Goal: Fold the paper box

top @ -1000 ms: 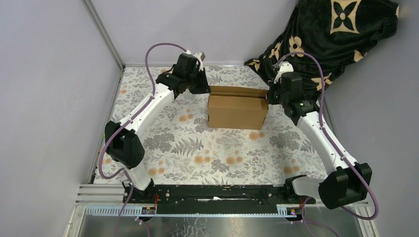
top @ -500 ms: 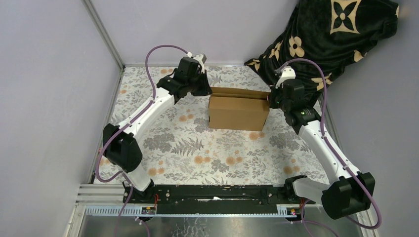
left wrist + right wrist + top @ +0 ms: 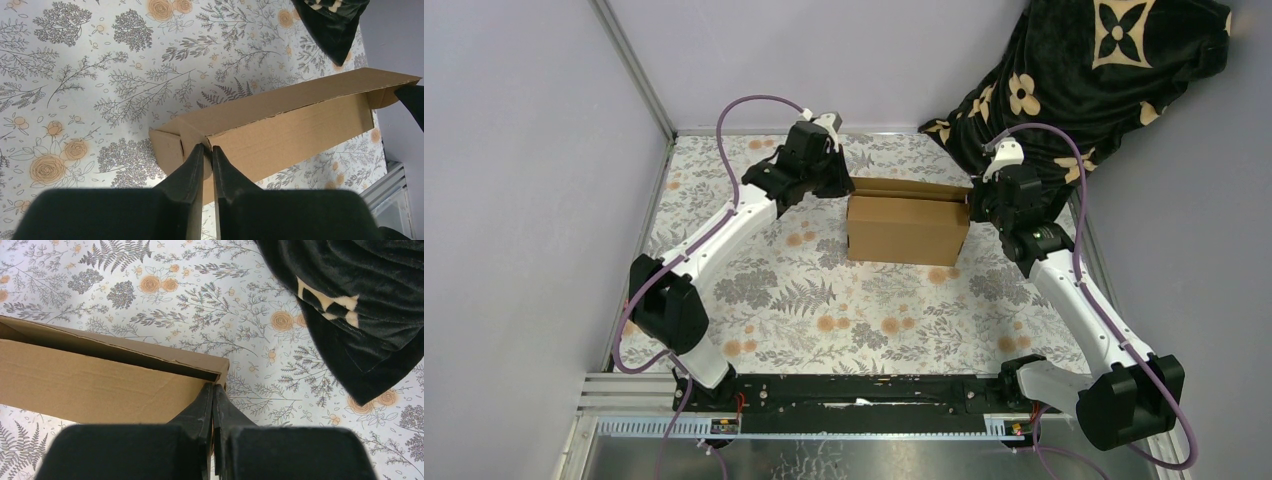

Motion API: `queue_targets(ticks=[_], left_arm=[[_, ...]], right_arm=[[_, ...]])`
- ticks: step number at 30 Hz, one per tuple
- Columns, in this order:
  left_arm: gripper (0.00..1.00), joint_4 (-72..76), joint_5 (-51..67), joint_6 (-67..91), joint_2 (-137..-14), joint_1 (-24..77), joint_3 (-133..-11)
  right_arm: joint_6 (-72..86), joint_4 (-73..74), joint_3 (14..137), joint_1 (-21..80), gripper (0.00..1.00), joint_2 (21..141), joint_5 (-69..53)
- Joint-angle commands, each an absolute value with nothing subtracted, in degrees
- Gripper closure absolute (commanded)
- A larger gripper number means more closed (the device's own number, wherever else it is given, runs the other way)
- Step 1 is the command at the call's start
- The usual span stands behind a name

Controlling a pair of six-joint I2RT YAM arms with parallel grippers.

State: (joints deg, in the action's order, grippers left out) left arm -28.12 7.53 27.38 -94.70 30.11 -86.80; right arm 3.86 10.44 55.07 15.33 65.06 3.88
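The paper box (image 3: 906, 226) is brown cardboard and stands at the far middle of the flowered mat, with its top open a crack along the back. My left gripper (image 3: 843, 186) is at its left end. In the left wrist view the left gripper (image 3: 207, 149) is shut on a side flap at the corner of the box (image 3: 300, 131). My right gripper (image 3: 972, 206) is at the right end. In the right wrist view the right gripper (image 3: 213, 388) is shut on the end wall at the corner of the box (image 3: 95, 385).
A black cloth with tan flower marks (image 3: 1084, 70) is heaped at the back right, close to the right arm, and also shows in the right wrist view (image 3: 360, 305). Grey walls stand at the back and on both sides. A metal rail (image 3: 854, 390) runs along the near edge.
Both arms have shifted slightly while holding the box ends. The box has moved a little to the right.
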Motion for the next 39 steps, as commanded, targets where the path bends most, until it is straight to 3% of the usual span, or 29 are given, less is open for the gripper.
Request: queue_targets(ticks=[1, 7, 13, 21, 39], left_arm=[[0.84, -31.1, 13.7, 28.9, -95.7, 33.8, -84.6], [0.71, -34.0, 12.6, 27.0, -95.5, 33.9, -85.6], [0.69, -36.9, 8.2, 24.6, -94.4, 33.9, -84.9], [0.87, -39.5, 5.8, 24.0, -94.8, 34.5, -86.9], [0.88, -42.5, 5.9, 24.3, -95.8, 35.2, -92.8]], right_arm=[[5.9, 15.4, 53.7, 17.9, 1.00, 66.2, -2.3], [6.1, 15.9, 54.3, 17.9, 1.00, 66.3, -2.3], [6.5, 16.2, 55.0, 17.9, 1.00, 66.6, -2.8], [6.8, 16.7, 56.0, 17.9, 1.00, 66.7, -2.7], [6.9, 16.8, 57.0, 18.0, 1.00, 67.9, -3.6]])
